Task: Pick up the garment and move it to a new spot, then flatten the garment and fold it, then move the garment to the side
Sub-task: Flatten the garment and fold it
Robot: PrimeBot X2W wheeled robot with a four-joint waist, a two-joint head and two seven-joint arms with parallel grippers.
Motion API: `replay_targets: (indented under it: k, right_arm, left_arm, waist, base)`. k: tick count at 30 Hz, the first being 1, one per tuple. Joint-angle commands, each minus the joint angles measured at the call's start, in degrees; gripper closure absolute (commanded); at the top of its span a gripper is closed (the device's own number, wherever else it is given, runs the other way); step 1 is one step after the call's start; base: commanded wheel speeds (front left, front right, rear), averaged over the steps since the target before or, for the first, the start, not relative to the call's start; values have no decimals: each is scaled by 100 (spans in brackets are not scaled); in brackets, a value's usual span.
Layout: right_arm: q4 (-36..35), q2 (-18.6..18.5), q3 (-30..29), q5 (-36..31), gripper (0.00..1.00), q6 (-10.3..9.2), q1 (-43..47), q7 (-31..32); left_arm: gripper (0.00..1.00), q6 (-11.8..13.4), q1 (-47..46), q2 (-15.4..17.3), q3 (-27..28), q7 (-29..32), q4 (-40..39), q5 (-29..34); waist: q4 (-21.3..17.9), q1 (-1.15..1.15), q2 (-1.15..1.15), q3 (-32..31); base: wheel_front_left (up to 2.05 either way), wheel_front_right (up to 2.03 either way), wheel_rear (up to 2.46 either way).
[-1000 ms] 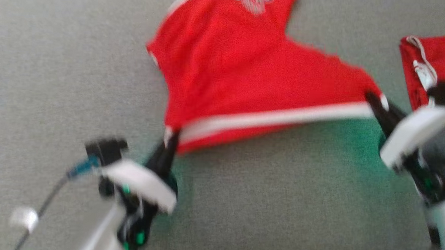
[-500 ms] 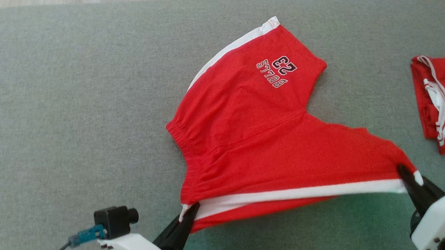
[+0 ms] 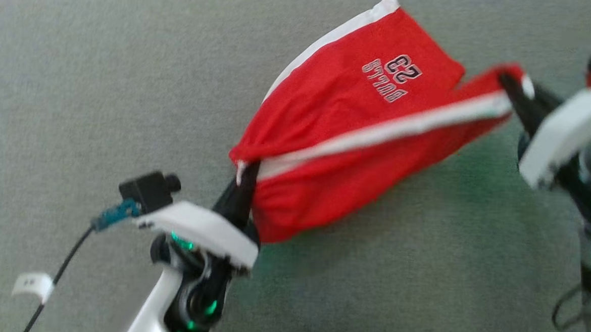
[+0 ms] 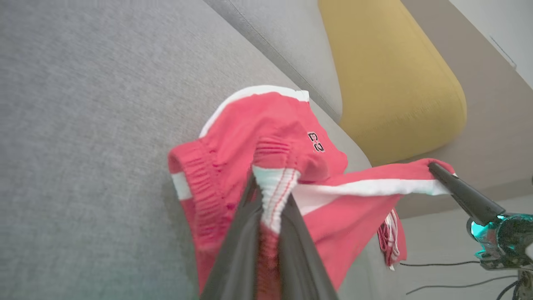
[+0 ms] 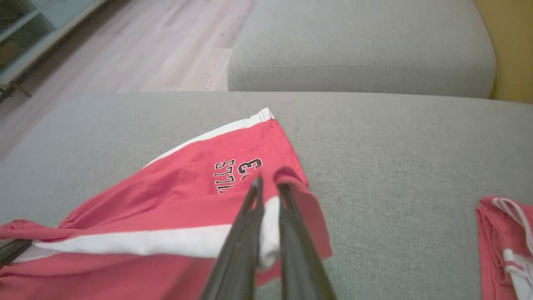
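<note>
The garment (image 3: pixel 344 113) is a pair of red shorts with white side stripes and a dark "BULLS 23" print, lying partly on the grey sofa seat (image 3: pixel 103 75). My left gripper (image 3: pixel 247 171) is shut on the waistband corner (image 4: pixel 272 187), and my right gripper (image 3: pixel 512 86) is shut on the leg hem corner (image 5: pixel 270 216). The near leg is lifted and stretched between the two grippers, swung over the far leg. The far leg with the print (image 5: pixel 237 173) rests flat on the seat.
A second folded red garment (image 5: pixel 506 246) lies on the seat to the right. A grey cushion (image 5: pixel 358 46) and a yellow cushion (image 4: pixel 387 75) stand behind the seat. Wood floor (image 5: pixel 137 46) lies beyond the sofa's left end.
Both grippers have carried the near leg up and away over the far leg. The head camera has shifted, so the folded garment at the right has left its view.
</note>
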Motion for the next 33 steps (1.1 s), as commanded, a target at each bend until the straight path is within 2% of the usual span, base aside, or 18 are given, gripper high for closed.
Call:
replay_targets:
  k: [1, 7, 11, 16, 17, 18, 19, 20, 25, 28, 31, 32, 33]
  right_arm:
    - [-136, -104, 130, 34, 100, 39, -205, -65]
    - [945, -312, 615, 153, 100, 39, -1300, -591]
    - [1585, -371, 778, 128, 100, 39, -1817, -915]
    - [2218, -395, 993, 163, 100, 39, -2258, -1257]
    - [2320, -398, 1033, 175, 94, 39, -2336, -1347]
    - [2409, -403, 1081, 188, 53, 39, -2409, -1447]
    - [2512, -404, 1126, 207, 0, 39, -2469, -1535]
    - [2609, -394, 1163, 242, 0, 39, -2525, -1630]
    - [2996, -364, 1358, 444, 0, 39, -2657, -2262]
    - [3169, -439, 1537, 611, 0, 39, -2576, -2421]
    - [3263, -589, 1671, 786, 0, 39, -2399, -2473]
    - [3324, -700, 1689, 899, 0, 39, -2264, -2490]
    - [3356, -758, 1698, 933, 0, 39, -2199, -2497]
  left_arm:
    - [100, 5, -179, -3, 225, -54, -107, -34]
    - [100, -125, -921, -271, 319, -293, 657, -246]
    - [100, -99, -1304, -348, 342, -623, 1158, -270]
    - [100, -198, -1597, -384, 162, -899, 1625, -325]
    - [100, -227, -1629, -388, 140, -972, 1677, -376]
    - [73, -261, -1662, -391, 107, -1038, 1724, -431]
    - [26, -304, -1688, -394, 64, -1094, 1765, -493]
    - [0, -345, -1709, -395, 12, -1164, 1787, -585]
    - [0, -526, -1748, -398, -297, -1574, 1883, -863]
    - [0, -650, -1640, -388, -439, -1805, 1935, -714]
    - [0, -799, -1433, -173, -509, -2180, 1898, -393]
    - [0, -913, -1301, 81, -504, -2471, 1881, -47]
    - [0, -917, -1241, 202, -467, -2578, 1900, 164]
  waist:
    - [105, -1, 0, 109]
    - [381, -1, 0, 426]
    - [559, -1, 0, 596]
    - [676, -1, 0, 746]
    - [690, -1, 0, 766]
    - [702, -1, 0, 783]
    - [708, -1, 0, 789]
    - [713, -1, 0, 789]
    - [718, -1, 0, 628]
    - [699, -1, 0, 437]
    - [679, -1, 0, 216]
    - [678, -1, 0, 86]
    - [679, -1, 0, 32]
  base:
    - [0, 0, 0]
    - [0, 0, 0]
    - [0, 0, 0]
    - [0, 0, 0]
    - [0, 0, 0]
    - [0, 0, 0]
    - [0, 0, 0]
    - [0, 0, 0]
    - [0, 0, 0]
    - [0, 0, 0]
    - [0, 0, 0]
    - [0, 0, 0]
    - [0, 0, 0]
